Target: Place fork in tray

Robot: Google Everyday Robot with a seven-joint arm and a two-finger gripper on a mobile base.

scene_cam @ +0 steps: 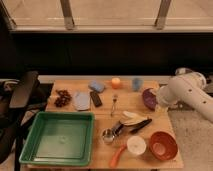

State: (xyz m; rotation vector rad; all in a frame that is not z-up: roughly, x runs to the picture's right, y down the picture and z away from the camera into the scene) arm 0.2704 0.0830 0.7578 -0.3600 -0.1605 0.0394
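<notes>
Reading gripper [161,107] first: it hangs at the table's [132,106] right edge, just beside a purple bowl [148,98], on the end of the white arm. Jaw state: open. Nothing seen held.

Fork [114,105] lies flat on bare wood near table centre, well apart from gripper, toward picture-left. Long axis runs near-to-far, slight tilt; which end has the tines I can't tell. Only one arm, so no choice of reach. My guess: wrist needs to turn so jaws close across the shaft, not along it.

Fork is slim silver metal, low profile, probably slippery and hard to get under. Black bar [96,99] sits just beside it, on the side away from the gripper.

Tray [65,114]: green plastic, raised walls, rounded rim, front-left corner, beyond fork from gripper. Carry would go on the same way.
</notes>
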